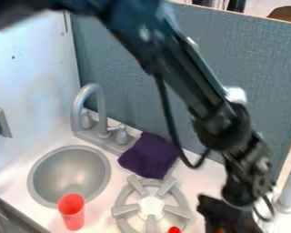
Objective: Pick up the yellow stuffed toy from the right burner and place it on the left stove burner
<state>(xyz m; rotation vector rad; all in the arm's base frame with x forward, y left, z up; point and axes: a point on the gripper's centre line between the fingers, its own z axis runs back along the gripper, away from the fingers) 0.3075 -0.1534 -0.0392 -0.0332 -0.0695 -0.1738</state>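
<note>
Pincer [224,218] nr burner [125,210]; can't tell if open/shut; red cup [72,211] by sink [69,175]; purple cloth [149,155] nr faucet [77,109].

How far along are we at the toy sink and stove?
Done: nothing clearly; red cup stands by the sink, purple cloth lies between faucet and burner.
In progress: hand is low beside the burner; can't tell if it holds anything.
Left: any cup or cloth handling, I'd guess; both sit clear of the hand.

Shows dark purple on cloth [149,155], coral red on cup [72,214], grey on sink [33,180], faucet [102,113], burner [125,210]; runs blue-grey, finely mottled, across back panel [120,77].
</note>
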